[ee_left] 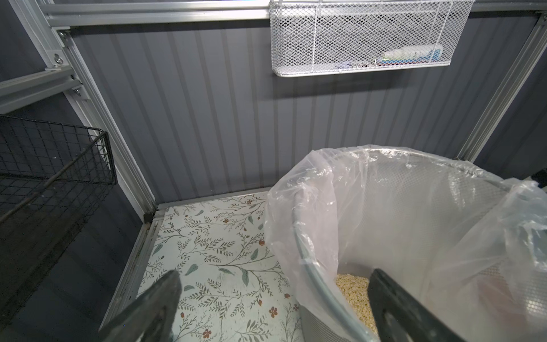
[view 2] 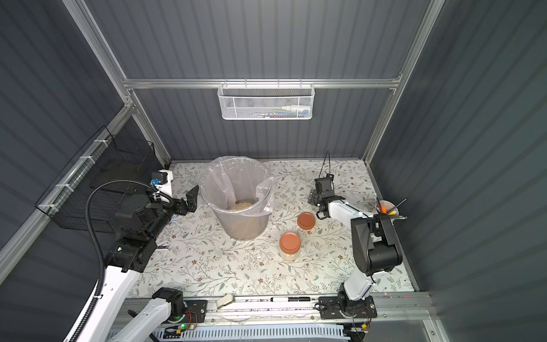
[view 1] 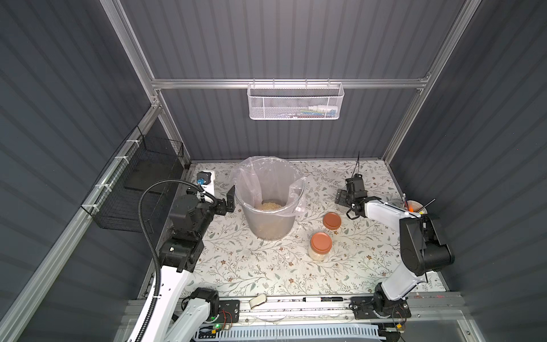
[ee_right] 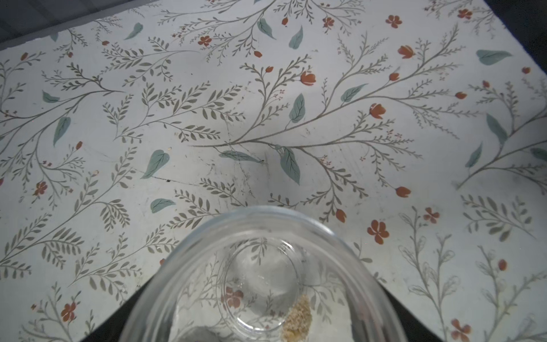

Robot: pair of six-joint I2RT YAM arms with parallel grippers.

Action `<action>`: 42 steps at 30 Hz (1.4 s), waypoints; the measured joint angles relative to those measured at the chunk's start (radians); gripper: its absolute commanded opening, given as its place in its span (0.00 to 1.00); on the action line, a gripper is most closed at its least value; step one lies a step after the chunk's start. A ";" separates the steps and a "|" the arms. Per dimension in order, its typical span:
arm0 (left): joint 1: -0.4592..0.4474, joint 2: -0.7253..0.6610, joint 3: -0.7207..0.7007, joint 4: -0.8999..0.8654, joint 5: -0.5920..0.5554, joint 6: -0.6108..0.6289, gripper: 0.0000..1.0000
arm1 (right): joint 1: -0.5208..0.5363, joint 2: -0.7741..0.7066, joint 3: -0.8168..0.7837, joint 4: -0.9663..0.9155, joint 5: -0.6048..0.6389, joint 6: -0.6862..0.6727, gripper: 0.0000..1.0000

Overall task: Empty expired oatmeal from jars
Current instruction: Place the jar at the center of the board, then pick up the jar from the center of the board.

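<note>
The right pincer [ee_right: 260,308] clasps the lidless, nearly empty jar [ee_right: 260,231] low over the counter [ee_right: 207,118], likely parking it; the left pincer [view 1: 230,200] gapes idle.

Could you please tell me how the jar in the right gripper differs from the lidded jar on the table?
The held jar is open, with no lid; the table jar wears its orange lid. The held jar is nearly empty, with only a little residue; the table jar has oatmeal in it. The held jar is gripped by the right gripper; the table jar stands free. Both are clear glass.
</note>
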 measured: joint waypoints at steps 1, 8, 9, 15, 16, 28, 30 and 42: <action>0.000 0.000 0.000 -0.002 0.000 0.000 0.99 | 0.000 0.006 0.000 0.000 0.003 0.004 0.44; 0.000 0.004 0.000 -0.002 -0.017 0.004 1.00 | 0.000 0.017 0.003 0.005 0.013 0.018 0.86; 0.000 0.007 0.000 -0.002 -0.018 0.005 1.00 | 0.000 0.017 0.003 0.005 0.013 0.019 0.89; 0.000 0.021 0.000 -0.002 -0.018 0.011 0.99 | 0.008 0.017 0.025 -0.001 0.026 0.016 0.99; 0.000 0.021 0.000 -0.002 -0.019 0.011 0.99 | 0.011 0.016 0.034 -0.005 0.027 0.014 0.99; 0.000 0.014 0.009 -0.156 0.041 0.050 0.92 | 0.042 -0.247 0.103 -0.261 0.019 -0.058 0.99; 0.000 -0.008 0.004 -0.227 0.058 0.058 0.92 | 0.043 -0.348 0.103 -0.323 -0.009 -0.077 0.99; 0.000 -0.347 -0.048 -0.478 0.169 0.076 0.88 | 0.344 -0.431 0.253 -0.821 -0.312 -0.223 0.99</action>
